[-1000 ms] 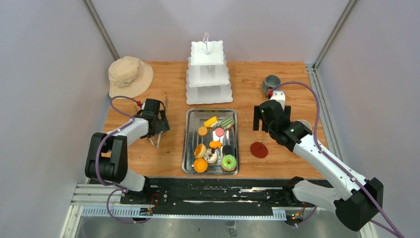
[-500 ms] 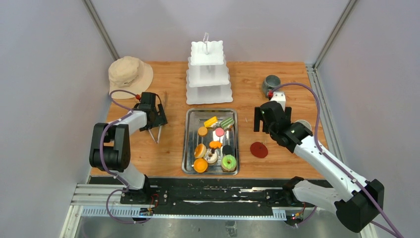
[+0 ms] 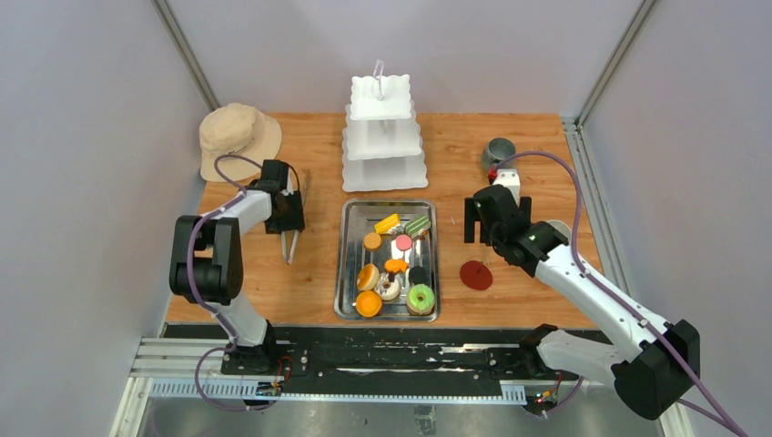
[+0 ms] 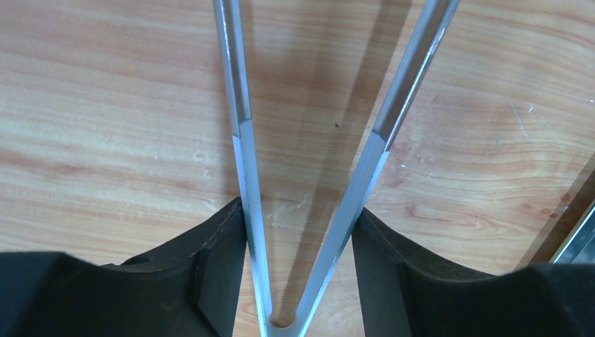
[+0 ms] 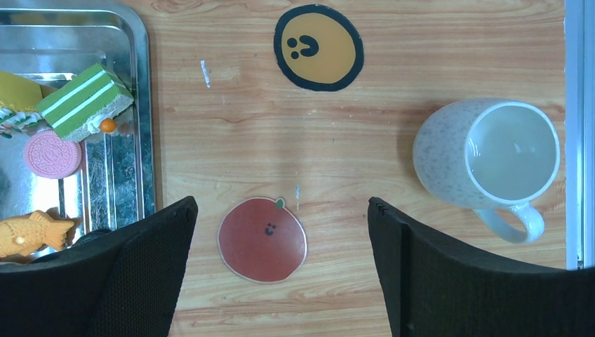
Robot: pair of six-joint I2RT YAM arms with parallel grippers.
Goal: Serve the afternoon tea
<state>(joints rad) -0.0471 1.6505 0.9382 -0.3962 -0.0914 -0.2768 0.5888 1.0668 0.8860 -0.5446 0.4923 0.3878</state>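
Several toy pastries and donuts lie in the steel tray [image 3: 344,264], among them a green donut [image 3: 421,297], a green layered cake [image 5: 84,102], a pink cookie [image 5: 52,154] and a fish pastry [image 5: 31,234]. Left of the tray, my left gripper [image 3: 286,221] [image 4: 298,239] is partly closed on metal tongs [image 3: 289,244] [image 4: 242,105], each finger pressing one tong arm near the hinge. My right gripper [image 3: 481,221] [image 5: 281,232] hangs open above a red coaster [image 5: 262,239]. The white mug [image 5: 491,154] stands to its right, and the grey mug [image 3: 498,152] at the back right.
A white three-tier stand [image 3: 383,137] rises behind the tray. The beige hat [image 3: 238,137] lies at the back left. An orange smiley coaster [image 5: 318,48] lies beyond the red one. The table's right edge runs just past the white mug.
My left gripper has slid toward the back of the table and its jaws have narrowed onto the tongs. The right arm has barely moved.
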